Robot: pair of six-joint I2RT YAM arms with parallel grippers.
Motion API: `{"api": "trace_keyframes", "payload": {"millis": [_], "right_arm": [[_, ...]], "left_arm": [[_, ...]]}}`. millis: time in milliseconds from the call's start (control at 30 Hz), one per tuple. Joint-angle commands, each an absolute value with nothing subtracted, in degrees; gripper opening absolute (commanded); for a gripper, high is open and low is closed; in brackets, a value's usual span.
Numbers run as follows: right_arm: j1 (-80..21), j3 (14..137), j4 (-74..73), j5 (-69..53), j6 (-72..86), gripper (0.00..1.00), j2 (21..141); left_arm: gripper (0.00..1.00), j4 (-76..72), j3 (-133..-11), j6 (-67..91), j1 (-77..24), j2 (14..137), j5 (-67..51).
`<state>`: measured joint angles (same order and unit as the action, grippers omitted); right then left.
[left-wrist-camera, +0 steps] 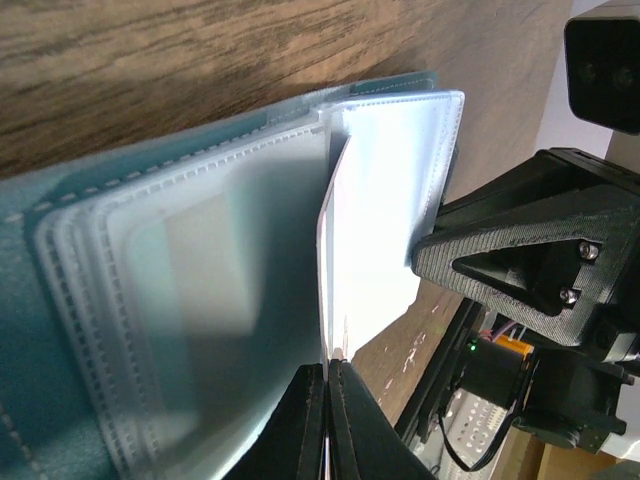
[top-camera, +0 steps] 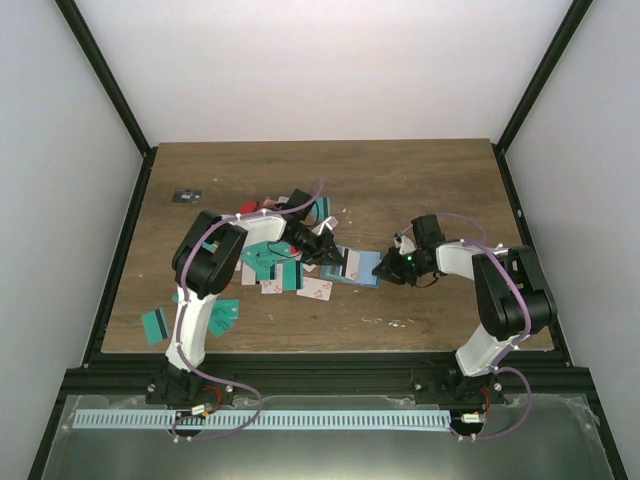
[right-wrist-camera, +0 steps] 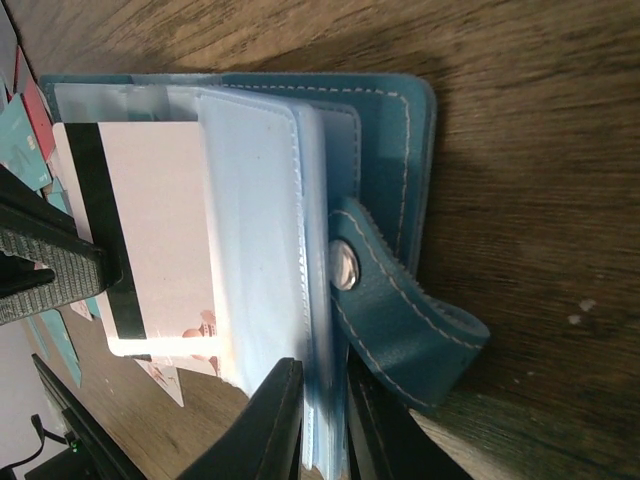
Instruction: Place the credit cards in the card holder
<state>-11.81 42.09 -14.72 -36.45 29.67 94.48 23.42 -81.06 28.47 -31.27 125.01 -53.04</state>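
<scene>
Lying open and flat on the table [top-camera: 420, 185], the card holder [right-wrist-camera: 400, 140] sits near the middle, right between the two grippers. In the top view its long side runs left to right. Its strap [right-wrist-camera: 400, 320] with the round snap flops out on the right gripper's side.

The left gripper [left-wrist-camera: 327, 420] has its fingers pinched close on the edge of a white-pink card [right-wrist-camera: 160, 220]. The card is tilted up toward the left gripper. Its black stripe runs along its long side, next to the left gripper's fingers. The other long side lies against the clear pockets [right-wrist-camera: 260, 230]. How far it is inside a pocket, I cannot tell.

The right gripper [right-wrist-camera: 325, 420] has its fingers narrow too, squeezing the edge of the clear pockets.

The two grippers are very near each other, with only the holder between them. The far half of the table and the part behind the right gripper are bare wood.

A heap of loose cards [top-camera: 265, 262] lies just left of the holder, under the left arm. Two teal cards [top-camera: 155, 325] lie near the left arm's base. A small dark thing [top-camera: 187, 194] sits far off at the back left.
</scene>
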Motion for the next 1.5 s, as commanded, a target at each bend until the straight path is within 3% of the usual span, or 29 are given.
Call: {"api": "trace_keyframes", "payload": {"millis": [0, 1033, 1467], "right_arm": [[-11.7, 40.73, -14.28, -35.06, 30.45, 0.15, 96.69], [-11.69, 42.27, -13.03, -37.58, 30.77, 0.16, 98.35], [-11.65, 43.18, -18.99, -34.47, 27.78, 0.28, 94.01]], "left_arm": [[0.04, 24.22, -80.07, 28.56, -31.73, 125.46, -53.91], [0.04, 22.76, -84.2, 30.36, -33.55, 129.85, -54.36], [0.04, 22.91, -84.24, 30.19, -33.59, 129.49, -49.24]]}}
